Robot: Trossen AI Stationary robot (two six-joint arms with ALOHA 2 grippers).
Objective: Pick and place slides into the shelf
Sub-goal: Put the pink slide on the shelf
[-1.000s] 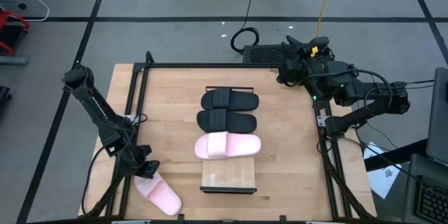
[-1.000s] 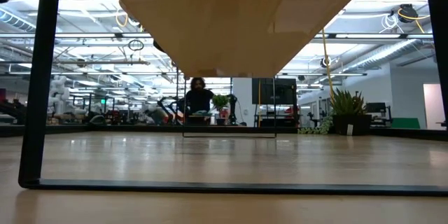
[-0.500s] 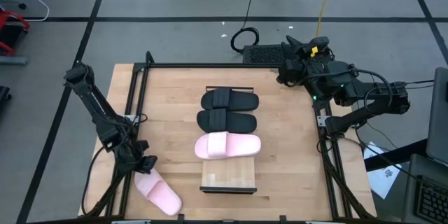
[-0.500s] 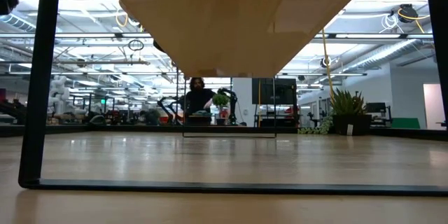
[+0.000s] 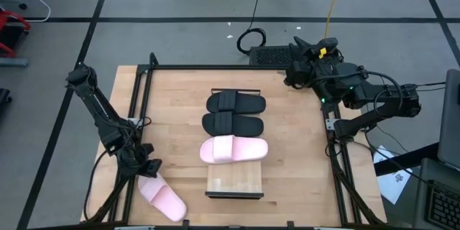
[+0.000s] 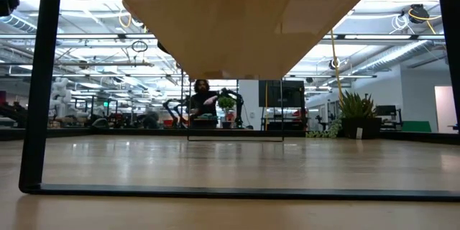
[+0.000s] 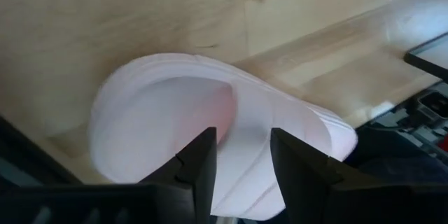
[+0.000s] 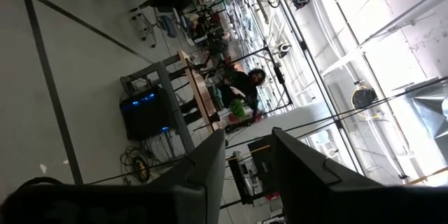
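Wood counter (image 5: 172, 115) w/ black frame; coiled black cable (image 5: 250, 41) on grey floor behind; person (image 6: 202, 100) & potted plant (image 6: 353, 108) in bkgd.

Four slides: two black (image 5: 236, 103) (image 5: 233, 123) and one pink (image 5: 233, 149) on the one shelf (image 5: 235, 181), one pink (image 5: 162, 198) at the table's (image 5: 295, 144) near left corner. Two arms.

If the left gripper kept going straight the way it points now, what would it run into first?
Most likely the pale pink slide at the table's near left corner: the left gripper points onto it, fingers open astride its strap. Whether they already touch is unclear.
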